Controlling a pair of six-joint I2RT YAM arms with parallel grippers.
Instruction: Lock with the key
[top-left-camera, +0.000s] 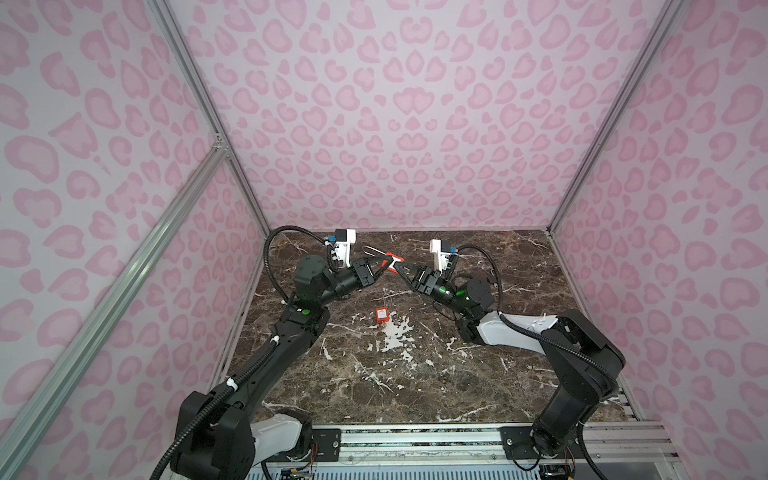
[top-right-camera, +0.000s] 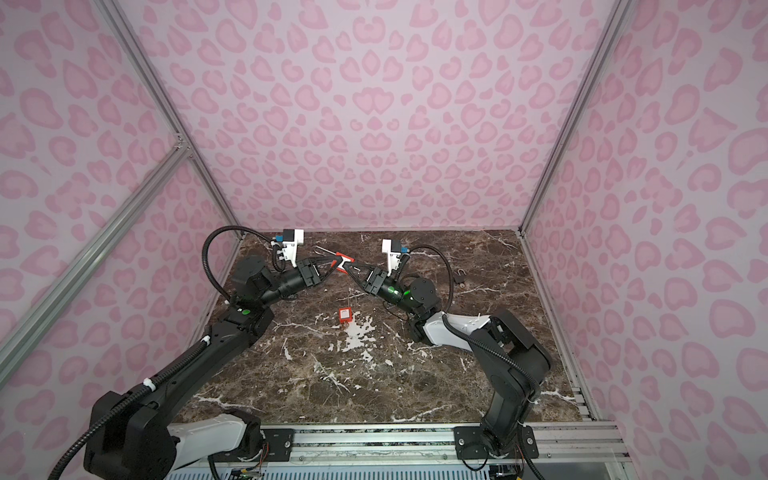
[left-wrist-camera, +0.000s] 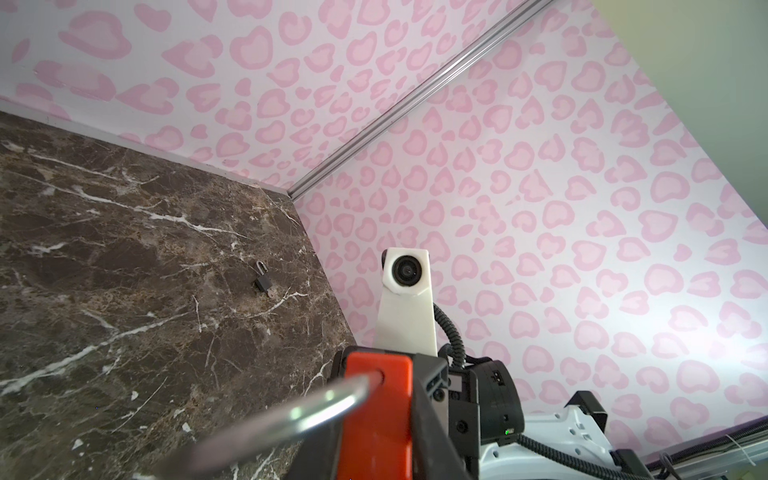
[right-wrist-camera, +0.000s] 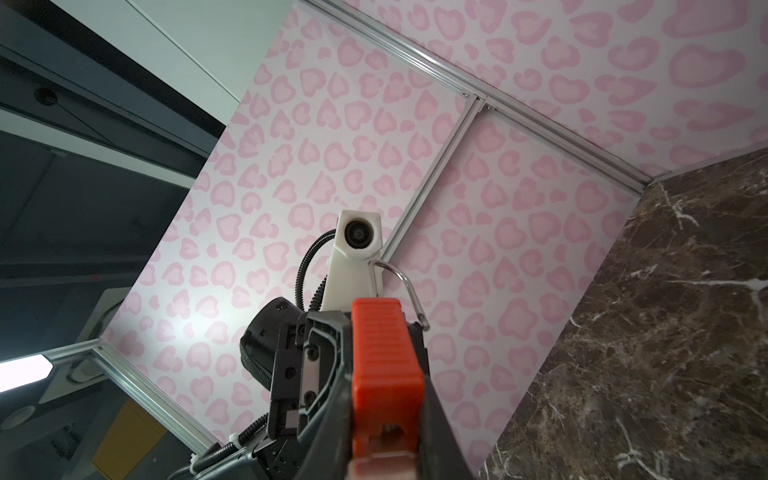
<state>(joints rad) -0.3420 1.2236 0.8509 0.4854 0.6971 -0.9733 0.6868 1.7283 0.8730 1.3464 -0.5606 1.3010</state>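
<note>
Inspection finds your left arm (top-left-camera: 266, 361) rising from 7 o'clock and your right arm (top-left-camera: 582, 365) folded at the elbow near 4 o'clock. Both reach toward 12 o'clock. The left gripper (top-left-camera: 388, 262) points to 3 o'clock, its fingers drawn in to a narrow clamp. The right gripper (top-left-camera: 400, 269) points to 10 o'clock and meets it tip to tip, its fingers likewise pinched in.

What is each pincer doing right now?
Left pincer: closed on the orange padlock.
Right pincer: closed on the same padlock, from the opposite side.
</note>
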